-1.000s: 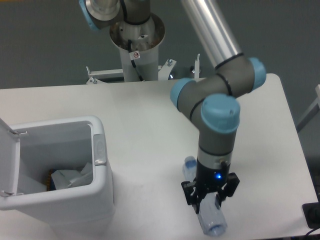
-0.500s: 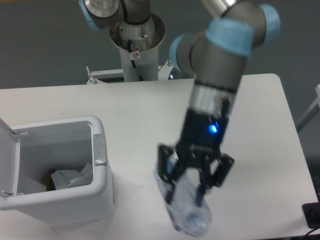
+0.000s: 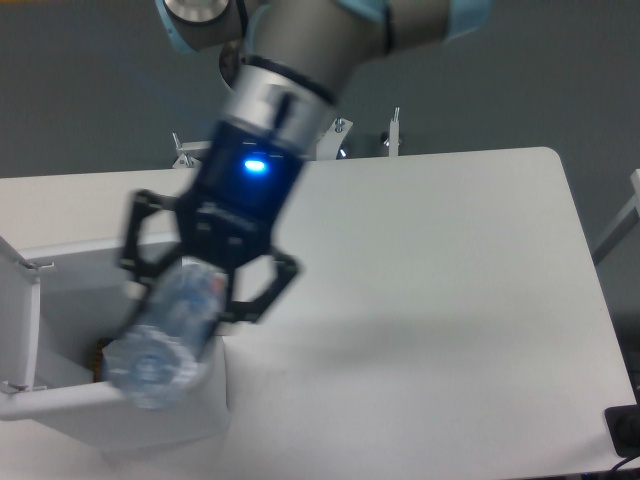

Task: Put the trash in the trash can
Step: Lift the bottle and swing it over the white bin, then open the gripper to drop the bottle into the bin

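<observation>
One white table carries the open trash can at its left edge, dark grey wall behind. Above the bin's mouth hangs the gripper, fingers closed around the crushed clear bottle at mid-body. Thin plastic looks light, springy and slippery; the middle seems the safest hold.

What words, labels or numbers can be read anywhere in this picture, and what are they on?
None can be read.
Clear crushed plastic bottle, held in the black two-finger gripper over the white plastic rectangular bin: motion-blurred, no lettering legible.
Gripper body: only a glowing blue light, no text.
White table: no markings visible.
</observation>
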You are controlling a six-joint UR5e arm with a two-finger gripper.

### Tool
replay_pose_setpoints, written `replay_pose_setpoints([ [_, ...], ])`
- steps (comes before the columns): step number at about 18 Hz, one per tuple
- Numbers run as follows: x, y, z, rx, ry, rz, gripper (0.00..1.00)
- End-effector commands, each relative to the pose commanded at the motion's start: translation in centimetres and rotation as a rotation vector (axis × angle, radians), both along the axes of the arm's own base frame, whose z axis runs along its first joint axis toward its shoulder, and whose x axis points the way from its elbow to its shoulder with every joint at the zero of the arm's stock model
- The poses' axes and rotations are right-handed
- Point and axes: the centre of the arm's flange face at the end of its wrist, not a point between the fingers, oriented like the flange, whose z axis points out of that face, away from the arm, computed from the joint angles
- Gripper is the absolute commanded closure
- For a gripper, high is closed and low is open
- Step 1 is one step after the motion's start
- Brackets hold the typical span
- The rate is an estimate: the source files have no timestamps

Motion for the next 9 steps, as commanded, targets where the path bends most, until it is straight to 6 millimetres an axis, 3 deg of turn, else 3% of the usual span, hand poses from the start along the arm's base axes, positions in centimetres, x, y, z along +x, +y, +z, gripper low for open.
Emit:
replay_pose_setpoints([
  [1, 0.7, 0.3, -1.0, -0.015, -0.003, -0.014, 0.29],
  [3, 1.3, 0.2, -2.7, -0.025, 0.04, -0.062, 0.0],
  [6, 1.6, -0.5, -1.6, -0.016, 0.048, -0.054, 0.0],
  [9, -0.3, -1.3, -1.4, -0.021, 0.06, -0.017, 0.0],
])
